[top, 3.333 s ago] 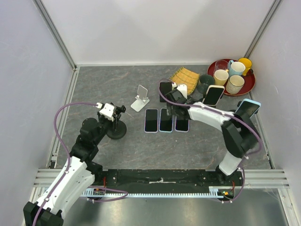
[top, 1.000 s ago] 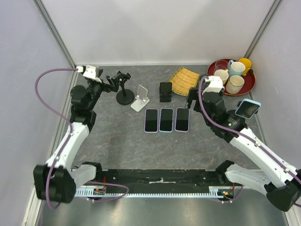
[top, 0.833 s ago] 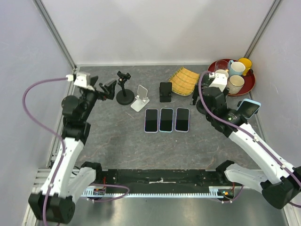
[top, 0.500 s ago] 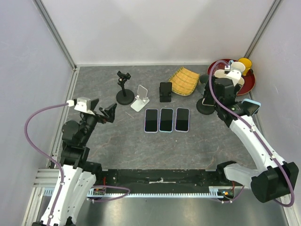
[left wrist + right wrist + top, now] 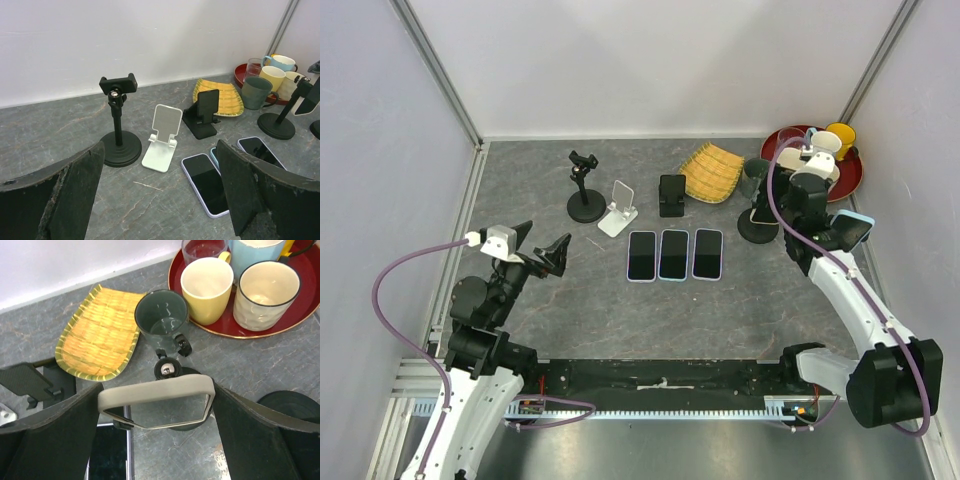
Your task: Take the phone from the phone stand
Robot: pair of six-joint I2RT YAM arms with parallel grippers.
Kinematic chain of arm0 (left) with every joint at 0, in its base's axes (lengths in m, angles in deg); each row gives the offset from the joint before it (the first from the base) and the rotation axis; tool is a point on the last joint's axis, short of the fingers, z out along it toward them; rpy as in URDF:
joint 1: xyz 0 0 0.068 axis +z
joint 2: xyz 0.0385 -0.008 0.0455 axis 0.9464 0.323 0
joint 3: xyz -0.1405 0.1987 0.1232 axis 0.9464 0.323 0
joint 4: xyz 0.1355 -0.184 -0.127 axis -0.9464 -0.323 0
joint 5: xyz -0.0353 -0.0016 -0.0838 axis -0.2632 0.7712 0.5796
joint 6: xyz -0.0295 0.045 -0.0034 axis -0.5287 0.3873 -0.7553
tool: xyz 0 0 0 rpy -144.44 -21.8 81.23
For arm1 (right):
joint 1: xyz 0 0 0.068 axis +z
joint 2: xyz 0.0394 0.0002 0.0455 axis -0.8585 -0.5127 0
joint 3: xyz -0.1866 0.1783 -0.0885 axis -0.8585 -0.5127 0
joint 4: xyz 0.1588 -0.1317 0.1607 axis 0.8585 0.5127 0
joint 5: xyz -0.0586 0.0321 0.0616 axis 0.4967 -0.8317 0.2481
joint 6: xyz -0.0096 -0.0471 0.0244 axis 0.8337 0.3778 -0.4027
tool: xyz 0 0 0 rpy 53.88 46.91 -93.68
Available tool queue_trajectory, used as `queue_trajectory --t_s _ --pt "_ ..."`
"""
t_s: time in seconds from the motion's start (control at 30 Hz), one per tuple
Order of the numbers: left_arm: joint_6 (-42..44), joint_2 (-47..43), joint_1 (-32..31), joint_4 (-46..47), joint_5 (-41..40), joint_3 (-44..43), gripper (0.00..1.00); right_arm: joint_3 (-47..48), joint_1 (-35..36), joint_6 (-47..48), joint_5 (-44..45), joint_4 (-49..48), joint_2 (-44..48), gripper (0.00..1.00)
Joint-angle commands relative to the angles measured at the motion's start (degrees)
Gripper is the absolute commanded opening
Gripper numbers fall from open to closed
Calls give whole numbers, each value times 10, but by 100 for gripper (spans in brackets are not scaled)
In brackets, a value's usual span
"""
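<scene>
A phone [image 5: 156, 392] in a pale grey case stands on a black round-based phone stand [image 5: 167, 369] beside the green mug. My right gripper [image 5: 157, 390] is open, one finger at each side edge of the phone, close against the case. The phone still rests on the stand. From above, my right gripper [image 5: 765, 208] and wrist partly cover that phone, and its lower edge and the stand's base [image 5: 757, 230] show. My left gripper [image 5: 535, 245] hangs open and empty over the near left of the table, its fingers [image 5: 80, 185] wide apart.
Three phones [image 5: 673, 254] lie flat mid-table. Behind them stand a black pole stand [image 5: 584, 200], a white folding stand [image 5: 619, 210] and a black folding stand [image 5: 671, 195]. A bamboo tray [image 5: 711, 172], green mug [image 5: 161, 319] and red tray [image 5: 848, 185] of mugs sit back right. A blue-cased phone [image 5: 848, 230] is at the far right.
My left arm has drawn back from the black pole stand to the near left. My right arm has swung right, and its fingers now stand on both sides of the phone.
</scene>
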State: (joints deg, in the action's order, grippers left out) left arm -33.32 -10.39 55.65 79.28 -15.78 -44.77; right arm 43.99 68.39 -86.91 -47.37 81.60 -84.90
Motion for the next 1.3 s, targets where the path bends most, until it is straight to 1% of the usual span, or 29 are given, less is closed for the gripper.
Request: queue_trajectory --t_s 0.0,0.23,0.3,0.4,0.5,0.53,0.6,0.63,0.7,0.77,0.8,0.9,1.1,1.27 --pt "27 -4 -4 7 -7 5 98 -26 -2 20 -44 -74 6 94" --pt "34 -7 -5 1 1 3 100 -44 -2 35 -25 -95 5 86" --pt "36 -8 -5 1 1 4 100 -49 -2 34 -20 -100 3 85" --pt "38 -9 -5 3 5 6 100 -54 -2 36 -16 -110 -1 78" --pt "40 -6 -5 5 5 8 100 -54 -2 38 -15 -110 5 63" --pt "40 -5 -5 5 4 8 100 -54 -2 40 -16 -110 9 50" --pt "41 -2 -6 7 15 9 100 -50 -2 44 -17 -107 25 39" --pt "41 0 -5 10 20 9 100 -48 -3 46 -17 -100 34 32" --pt "42 1 -5 14 38 12 100 -39 -2 49 -20 -89 45 24" --pt "42 1 -5 18 47 13 100 -38 -2 51 -22 -86 62 19" --pt "46 4 -5 19 58 14 100 -39 -1 51 -25 -84 68 15" --pt "49 7 -7 19 71 17 100 -40 -1 51 -29 -83 86 9" --pt "53 21 -7 19 93 16 100 -33 8 51 -31 -69 115 0" --pt "56 28 -9 19 104 18 100 -24 32 54 -33 -50 143 0"
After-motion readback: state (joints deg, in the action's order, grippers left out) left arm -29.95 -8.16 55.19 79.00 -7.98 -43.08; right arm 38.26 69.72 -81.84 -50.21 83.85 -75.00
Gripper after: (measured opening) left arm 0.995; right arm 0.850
